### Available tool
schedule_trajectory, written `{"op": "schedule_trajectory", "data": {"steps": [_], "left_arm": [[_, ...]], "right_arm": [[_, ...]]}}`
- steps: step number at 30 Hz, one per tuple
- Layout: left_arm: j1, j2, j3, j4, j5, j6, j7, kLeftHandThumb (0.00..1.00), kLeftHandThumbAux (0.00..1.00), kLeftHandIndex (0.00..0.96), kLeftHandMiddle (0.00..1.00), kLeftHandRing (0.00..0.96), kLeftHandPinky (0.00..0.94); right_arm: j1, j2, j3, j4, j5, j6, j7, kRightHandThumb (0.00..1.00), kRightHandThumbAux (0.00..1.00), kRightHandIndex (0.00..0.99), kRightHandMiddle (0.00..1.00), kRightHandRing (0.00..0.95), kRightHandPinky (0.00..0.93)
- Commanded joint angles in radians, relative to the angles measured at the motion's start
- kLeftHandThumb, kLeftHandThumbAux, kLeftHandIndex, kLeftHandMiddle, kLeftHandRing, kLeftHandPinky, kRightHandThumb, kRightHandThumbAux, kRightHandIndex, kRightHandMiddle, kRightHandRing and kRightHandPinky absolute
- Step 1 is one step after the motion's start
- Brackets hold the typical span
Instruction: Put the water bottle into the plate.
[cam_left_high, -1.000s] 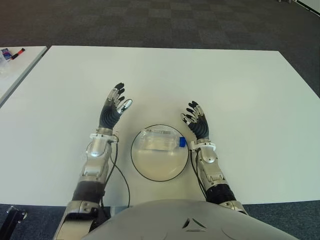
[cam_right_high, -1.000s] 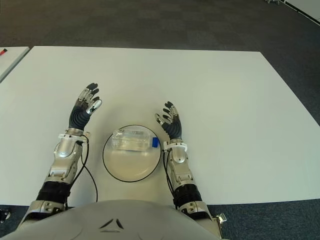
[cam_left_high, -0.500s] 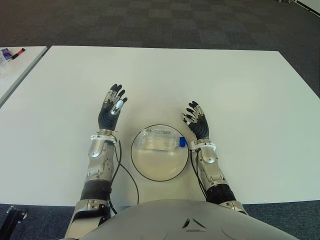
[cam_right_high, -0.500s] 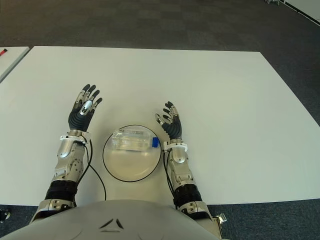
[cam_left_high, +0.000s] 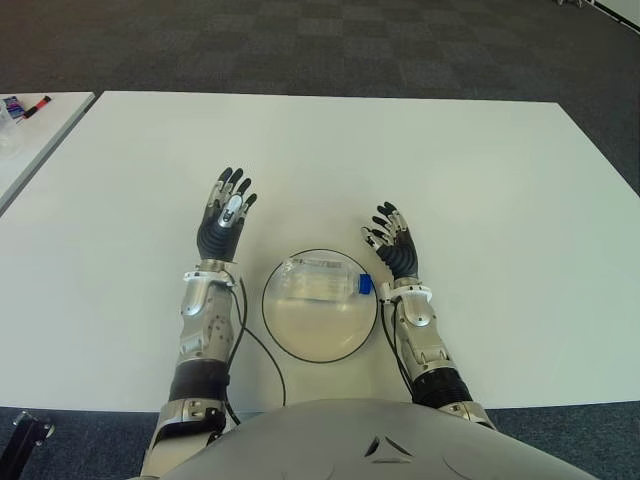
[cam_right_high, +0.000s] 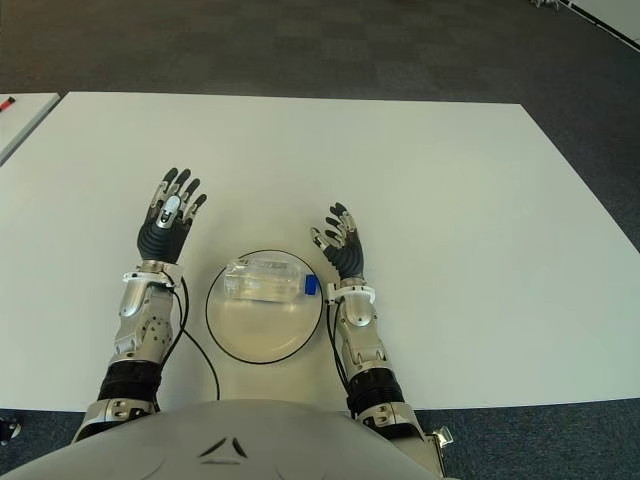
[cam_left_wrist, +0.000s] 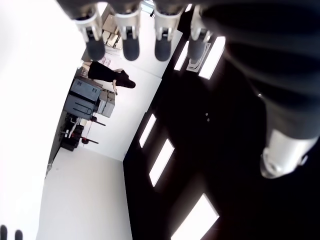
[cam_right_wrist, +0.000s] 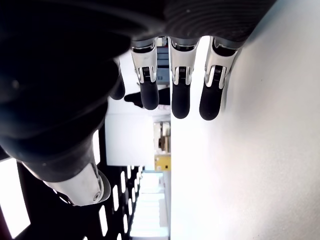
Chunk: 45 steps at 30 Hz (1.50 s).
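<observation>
- While one broad white table (cam_left_high: 480, 180) carries everything, its top is smooth and rectangular.
- One round plate (cam_left_high: 319, 332), pale with a dark rim, sits between two hands.
- One clear plastic water bottle (cam_left_high: 318, 281), blue-capped, lies on its side inside the plate.
- Left hand (cam_left_high: 224, 222) and right hand (cam_left_high: 394, 246) are raised, fingers spread, holding nothing.

A clear plastic water bottle (cam_left_high: 318, 281) lies on a glossy plate (cam_left_high: 320, 338) atop the smooth matt table (cam_left_high: 480, 180).
</observation>
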Motion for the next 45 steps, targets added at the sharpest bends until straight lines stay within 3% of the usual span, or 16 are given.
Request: {"op": "schedule_trajectory", "data": {"steps": [1,17,25,36,40,45], "left_arm": [[-0.005,-0.015,0.011,-0.007,-0.006,0.014,-0.014,0.038,0.609,0.0,0.0,0.0,0.049],[-0.002,-0.051,0.029,-0.031,-0.003,0.026,0.005,0.068,0.674,0.042,0.049,0.051,0.111],[-0.003,-0.05,0.031,-0.016,0.072,-0.001,0.051,0.093,0.676,0.078,0.087,0.087,0.138],[-0.01,-0.06,0.033,0.025,0.157,-0.063,0.11,0.116,0.707,0.096,0.111,0.113,0.152],[-0.013,-0.06,0.032,0.041,0.18,-0.084,0.125,0.109,0.73,0.097,0.114,0.116,0.153],[-0.008,-0.047,0.022,0.051,0.264,-0.104,0.183,0.072,0.739,0.099,0.12,0.125,0.161]], "right_arm": [[0.013,0.028,-0.006,0.031,0.008,0.022,0.005,0.423,0.76,0.092,0.147,0.176,0.248],[0.01,0.023,-0.014,0.039,0.012,0.023,0.011,0.427,0.758,0.094,0.151,0.183,0.255],[-0.005,0.029,-0.039,0.065,0.026,0.008,0.002,0.41,0.742,0.081,0.102,0.128,0.186],[-0.039,0.055,-0.093,0.114,0.104,-0.119,0.016,0.344,0.765,0.085,0.073,0.081,0.126],[-0.061,0.045,-0.111,0.142,0.12,-0.163,0.028,0.3,0.777,0.08,0.068,0.072,0.118],[-0.094,0.009,-0.149,0.149,0.13,-0.151,0.029,0.286,0.77,0.074,0.068,0.068,0.113]]}}
